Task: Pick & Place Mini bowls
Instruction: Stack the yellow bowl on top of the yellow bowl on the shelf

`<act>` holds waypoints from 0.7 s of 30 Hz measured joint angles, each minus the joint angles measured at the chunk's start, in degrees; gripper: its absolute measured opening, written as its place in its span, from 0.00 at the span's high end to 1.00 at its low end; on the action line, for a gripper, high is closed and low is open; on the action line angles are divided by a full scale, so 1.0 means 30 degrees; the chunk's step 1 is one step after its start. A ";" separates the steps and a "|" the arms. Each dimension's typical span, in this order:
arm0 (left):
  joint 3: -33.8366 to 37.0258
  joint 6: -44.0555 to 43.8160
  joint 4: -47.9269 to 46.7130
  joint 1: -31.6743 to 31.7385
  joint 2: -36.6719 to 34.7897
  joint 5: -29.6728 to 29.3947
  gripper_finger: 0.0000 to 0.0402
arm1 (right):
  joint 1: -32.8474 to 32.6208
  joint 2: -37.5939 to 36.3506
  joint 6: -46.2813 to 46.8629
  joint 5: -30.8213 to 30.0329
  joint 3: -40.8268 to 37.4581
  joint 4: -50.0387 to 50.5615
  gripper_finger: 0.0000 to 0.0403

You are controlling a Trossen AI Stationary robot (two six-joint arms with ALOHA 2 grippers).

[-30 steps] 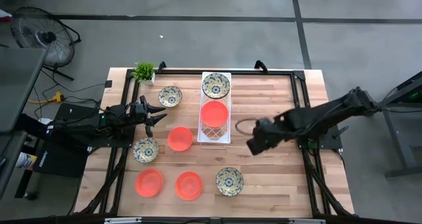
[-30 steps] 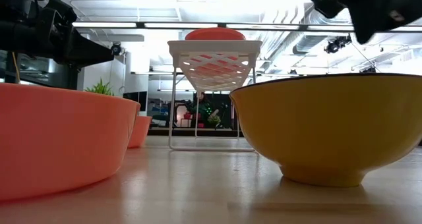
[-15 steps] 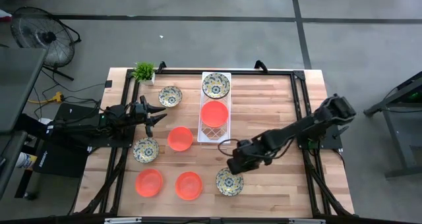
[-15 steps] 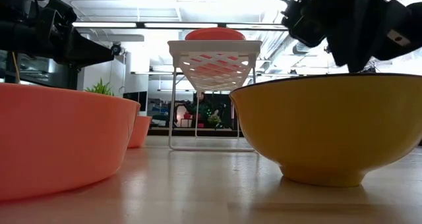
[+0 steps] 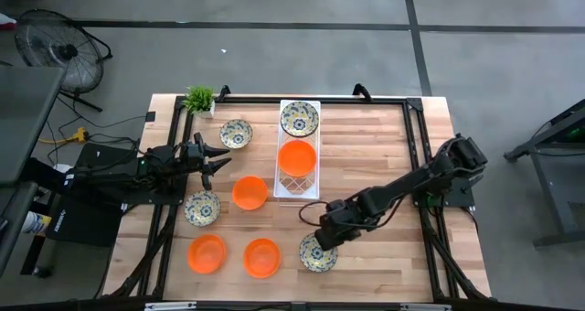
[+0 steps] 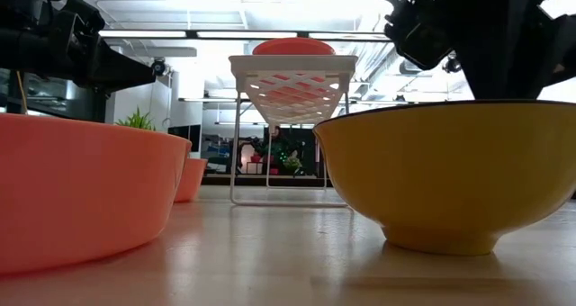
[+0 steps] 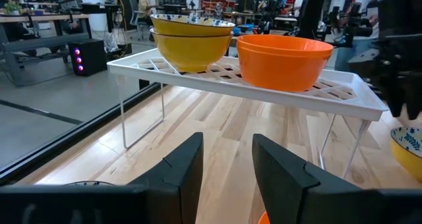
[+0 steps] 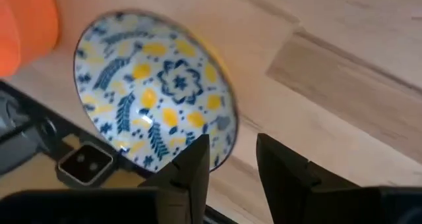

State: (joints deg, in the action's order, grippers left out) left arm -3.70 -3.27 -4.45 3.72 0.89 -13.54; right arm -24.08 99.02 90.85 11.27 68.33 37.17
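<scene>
Two dark, matte black jointed arms, built of tubular links with bulkier blocky housings at joints. Left gripper (image 7: 227, 178): two flat black fingers (image 7: 183, 168) with angular, bevelled tips. Right gripper (image 8: 231, 161): same black, wedge-shaped finger pair. Thin dark cable looped beside right arm's wrist housing. No legible markings.

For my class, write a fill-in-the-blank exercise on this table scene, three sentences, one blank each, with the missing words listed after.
1. The white rack carries two floral bowls and plain ____ bowls.
2. The right claw hangs over a bowl whose inside shows a blue-and-yellow ____ pattern.
3. The small green ____ stands at the table's far left corner.

Missing words: orange; floral; plant
</scene>
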 joint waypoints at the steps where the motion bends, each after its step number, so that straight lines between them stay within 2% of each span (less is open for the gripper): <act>1: 0.0004 0.0001 0.0000 0.0000 -0.0001 0.0000 0.68 | -0.0131 0.0125 -0.0300 -0.0095 0.0010 -0.0119 0.72; 13: -0.0001 0.0002 0.0000 0.0003 0.0000 0.0000 0.68 | -0.1421 0.1095 -0.0648 -0.2580 -0.0004 0.0050 0.72; 21: 0.0005 0.0007 0.0000 0.0002 -0.0001 0.0000 0.68 | -0.1898 0.1110 -0.0314 -0.3278 -0.0004 -0.0424 0.72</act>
State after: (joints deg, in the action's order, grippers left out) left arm -3.69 -3.25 -4.45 3.72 0.88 -13.54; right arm -29.78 102.35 89.91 1.43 68.31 35.90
